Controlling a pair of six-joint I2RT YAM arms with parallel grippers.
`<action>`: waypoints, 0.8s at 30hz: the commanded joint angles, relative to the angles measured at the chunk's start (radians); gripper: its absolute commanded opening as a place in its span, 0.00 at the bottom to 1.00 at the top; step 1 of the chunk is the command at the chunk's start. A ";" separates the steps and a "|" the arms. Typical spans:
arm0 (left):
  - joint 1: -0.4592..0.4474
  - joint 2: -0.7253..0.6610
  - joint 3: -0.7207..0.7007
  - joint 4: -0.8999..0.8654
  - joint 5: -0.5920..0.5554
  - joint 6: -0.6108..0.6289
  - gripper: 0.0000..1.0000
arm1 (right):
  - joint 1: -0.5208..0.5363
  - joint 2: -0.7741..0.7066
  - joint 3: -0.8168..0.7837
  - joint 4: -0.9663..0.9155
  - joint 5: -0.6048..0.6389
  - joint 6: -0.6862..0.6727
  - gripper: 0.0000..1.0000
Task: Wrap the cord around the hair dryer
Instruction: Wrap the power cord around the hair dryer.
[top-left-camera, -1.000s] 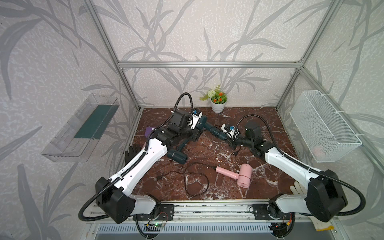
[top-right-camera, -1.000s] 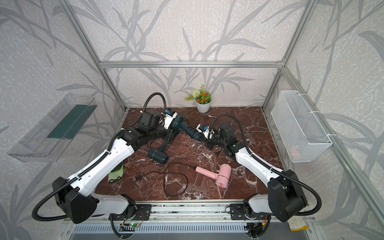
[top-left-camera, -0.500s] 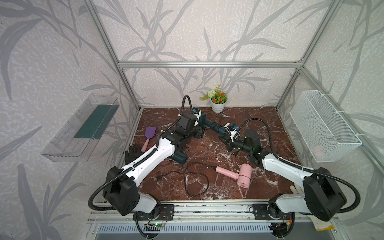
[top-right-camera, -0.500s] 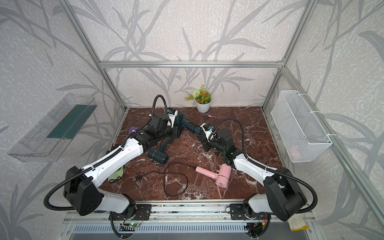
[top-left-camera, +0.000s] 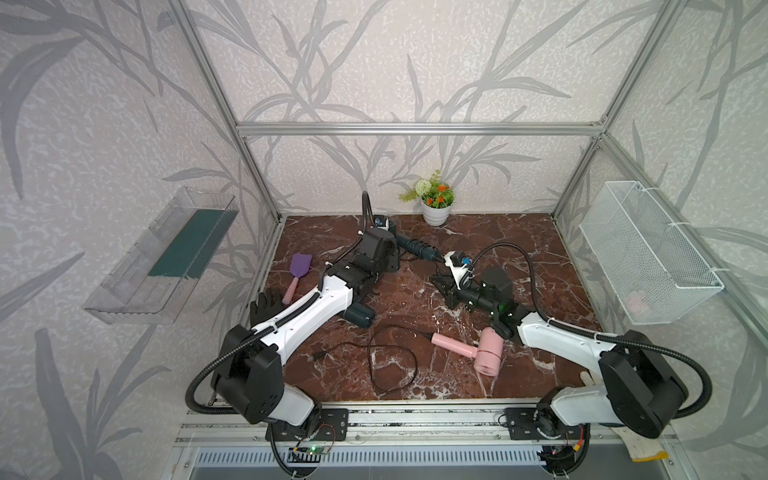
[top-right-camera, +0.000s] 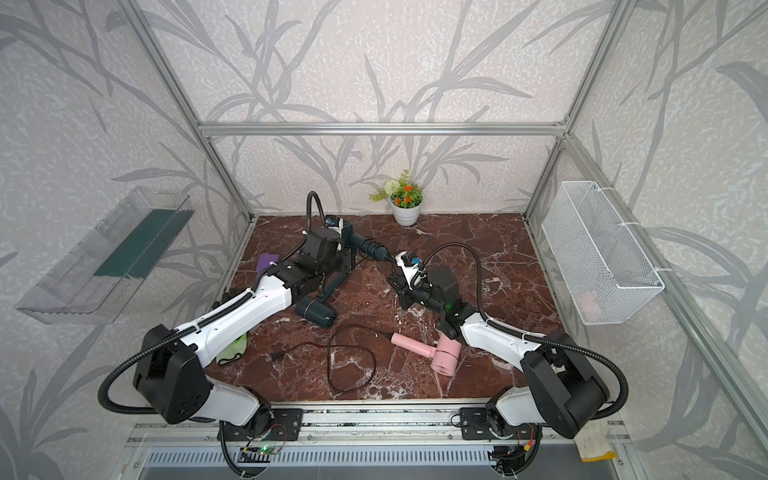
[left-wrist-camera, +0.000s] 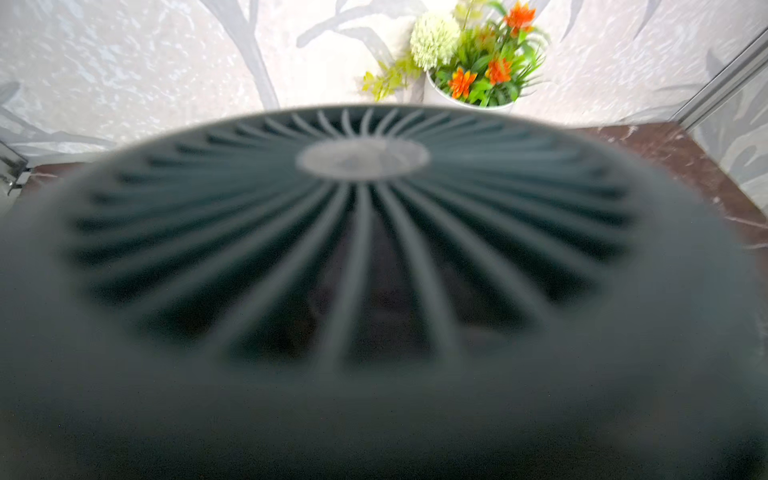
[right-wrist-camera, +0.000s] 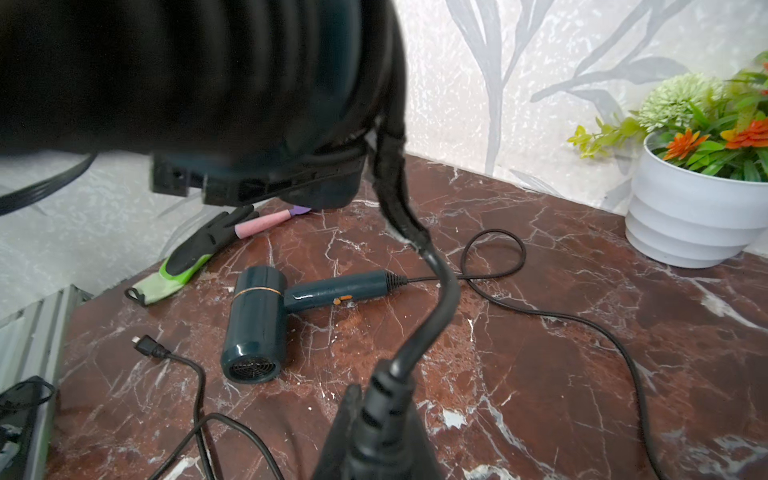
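I've got bare marble (top-left-camera: 544, 245) well behind the pink dryer (top-left-camera: 486, 357), twd the far right corner. Left of the pink dryer, cord loop (top-left-camera: 372, 365) sprawls; small dark dryer (top-left-camera: 359, 316) blocks just beyond it. Right arm (top-left-camera: 557, 338) crowds the pink dryer's head.

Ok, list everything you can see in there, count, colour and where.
big dryer: 1, dark teal, back centre
thick cord: 1, black, from big dryer to right end effector
small dryer: 1, dark teal, lying left of centre
pink dryer: 1, pink, front right
thin cords: 2, black, loose on table
spatula: 1, purple, pink handle, left
glove: 1, black and green, left edge
plant: 1, white pot, back wall
shelf: 1, clear, left wall
basket: 1, white wire, right wall
table: 1, red-brown marble
left end effector: 1, black, shut on big dryer
right end effector: 1, black, shut on thick cord
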 joint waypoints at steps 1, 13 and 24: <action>0.002 0.039 0.059 0.073 -0.194 -0.089 0.00 | 0.088 -0.095 0.077 -0.149 -0.036 -0.184 0.00; 0.001 0.005 0.013 0.139 -0.154 -0.138 0.00 | 0.106 -0.132 0.021 -0.137 0.023 -0.174 0.00; -0.038 0.024 0.034 0.082 -0.189 -0.051 0.00 | 0.129 -0.046 0.312 -0.465 -0.013 -0.269 0.00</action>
